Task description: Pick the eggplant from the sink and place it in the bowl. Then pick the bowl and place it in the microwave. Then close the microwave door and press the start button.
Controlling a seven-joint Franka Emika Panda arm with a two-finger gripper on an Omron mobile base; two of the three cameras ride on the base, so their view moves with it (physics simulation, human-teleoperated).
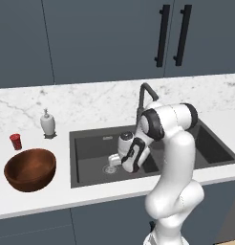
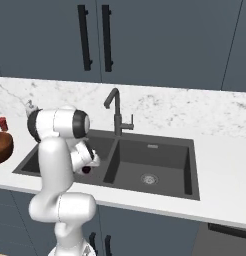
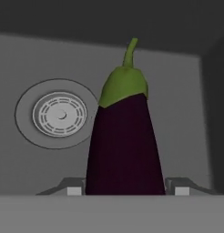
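Claw (image 3: 124,191) is seen closed on the eggplant (image 3: 124,141) down in the sink's (image 1: 90,165) left basin beside the drain (image 3: 59,114), so the pick step looks underway; next, a lift and carry left to the bowl (image 1: 29,168) is needed.

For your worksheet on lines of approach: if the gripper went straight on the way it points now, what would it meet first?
The eggplant: it already lies between the fingers of the gripper. Beyond it is the sink floor, beside the drain; depth is unclear.

Kitchen, sink (image 1: 90,143) (double-basin), marble counter (image 1: 90,100), dark cabinets (image 1: 105,38)
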